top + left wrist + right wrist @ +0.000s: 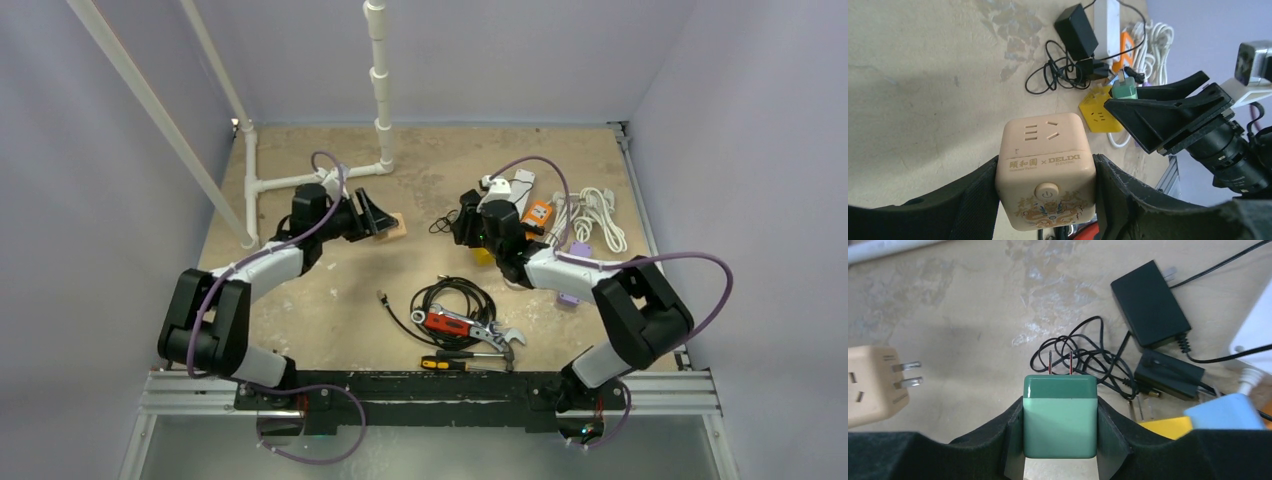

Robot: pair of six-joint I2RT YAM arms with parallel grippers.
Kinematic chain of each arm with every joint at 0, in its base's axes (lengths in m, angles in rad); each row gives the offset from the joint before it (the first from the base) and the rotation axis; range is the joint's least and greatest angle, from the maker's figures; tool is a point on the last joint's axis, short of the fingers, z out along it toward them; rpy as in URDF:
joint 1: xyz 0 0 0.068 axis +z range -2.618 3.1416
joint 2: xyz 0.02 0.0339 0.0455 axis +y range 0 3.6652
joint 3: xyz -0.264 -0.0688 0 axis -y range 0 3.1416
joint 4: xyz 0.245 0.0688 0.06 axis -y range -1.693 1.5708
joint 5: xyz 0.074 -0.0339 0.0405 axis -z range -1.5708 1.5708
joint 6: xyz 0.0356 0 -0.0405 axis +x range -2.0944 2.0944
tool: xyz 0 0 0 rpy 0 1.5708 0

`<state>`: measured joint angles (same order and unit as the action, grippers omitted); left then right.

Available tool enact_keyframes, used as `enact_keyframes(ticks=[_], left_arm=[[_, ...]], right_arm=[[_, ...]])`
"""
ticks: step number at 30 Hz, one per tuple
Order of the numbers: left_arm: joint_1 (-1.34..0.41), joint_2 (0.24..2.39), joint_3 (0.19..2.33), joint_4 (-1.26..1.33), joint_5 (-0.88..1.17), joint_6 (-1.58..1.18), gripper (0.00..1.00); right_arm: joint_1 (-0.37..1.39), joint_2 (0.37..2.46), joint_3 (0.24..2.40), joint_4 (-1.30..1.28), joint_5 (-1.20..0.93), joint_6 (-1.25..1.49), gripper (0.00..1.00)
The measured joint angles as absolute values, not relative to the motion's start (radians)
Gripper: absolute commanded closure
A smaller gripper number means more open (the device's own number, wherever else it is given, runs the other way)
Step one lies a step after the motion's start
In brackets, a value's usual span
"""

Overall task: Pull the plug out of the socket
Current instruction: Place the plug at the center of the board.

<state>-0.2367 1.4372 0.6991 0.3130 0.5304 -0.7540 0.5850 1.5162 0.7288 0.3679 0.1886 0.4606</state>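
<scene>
Green plug (1060, 422) apart from socket (1045, 165)

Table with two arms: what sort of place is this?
Probably a robot lab test cell, dressed like a workshop: plain walls around it, white pipes, hand tools, a power strip.

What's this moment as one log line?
left gripper: shut on beige socket | right gripper: shut on green plug | plug free of socket

Beige cube socket (1046, 170), front face: "颐和园 × DELIXI" printed in brown. The small print under each word is too small to read. Round button (1046, 190) at 6 o'clock from that text has a power symbol.
</scene>
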Motion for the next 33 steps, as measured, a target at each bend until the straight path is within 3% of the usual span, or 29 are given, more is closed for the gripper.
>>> enact_keyframes(ticks=[3, 18, 23, 26, 27, 33], left_arm=[[-0.268, 1.501, 0.735, 0.287, 0.520, -0.731, 0.75], [-0.349, 1.814, 0.907, 0.275, 0.532, -0.686, 0.63], [-0.354, 1.832, 0.948, 0.238, 0.528, -0.653, 0.39], [-0.356, 1.834, 0.970, 0.201, 0.511, -0.624, 0.09], [-0.356, 1.834, 0.974, 0.189, 0.500, -0.615, 0.05], [-0.356, 1.827, 0.979, 0.133, 0.441, -0.575, 0.01]], right_arm=[[0.589, 1.573, 0.763, 0.348, 0.163, 0.434, 0.98], [0.589, 1.664, 0.823, 0.325, 0.165, 0.403, 0.52], [0.589, 1.664, 0.823, 0.329, 0.165, 0.400, 0.35], [0.589, 1.664, 0.823, 0.336, 0.165, 0.399, 0.24], [0.589, 1.664, 0.823, 0.338, 0.165, 0.397, 0.21], [0.589, 1.661, 0.820, 0.354, 0.163, 0.392, 0.11]])
